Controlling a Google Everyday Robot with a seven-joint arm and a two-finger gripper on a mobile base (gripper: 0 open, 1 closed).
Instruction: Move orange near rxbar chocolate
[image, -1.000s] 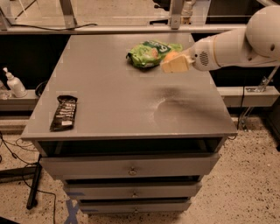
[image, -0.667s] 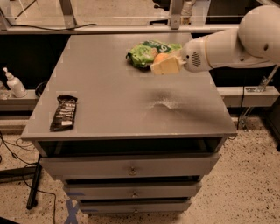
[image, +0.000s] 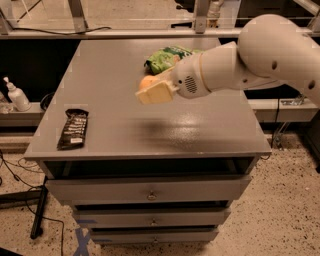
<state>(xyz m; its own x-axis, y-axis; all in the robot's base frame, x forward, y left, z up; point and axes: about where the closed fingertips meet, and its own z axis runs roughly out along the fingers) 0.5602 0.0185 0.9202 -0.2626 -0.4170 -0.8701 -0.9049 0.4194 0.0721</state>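
Observation:
The orange (image: 147, 80) is a small round fruit held in my gripper (image: 150, 89), above the middle of the grey table (image: 125, 145). Only its upper left side shows behind the pale finger (image: 156, 93). The gripper is shut on it, and the white arm reaches in from the right. The rxbar chocolate (image: 73, 128), a flat dark bar with white lettering, lies near the table's front left edge, well to the left of and nearer the front than the gripper. A shadow lies on the table under the gripper.
A green snack bag (image: 167, 56) lies on the far part of the table, behind the gripper. A white pump bottle (image: 16, 95) stands on a low ledge to the left. Drawers (image: 150, 192) sit below the table front.
The gripper with the orange has moved left and toward the front of the table, away from the green bag. The rxbar has not moved.

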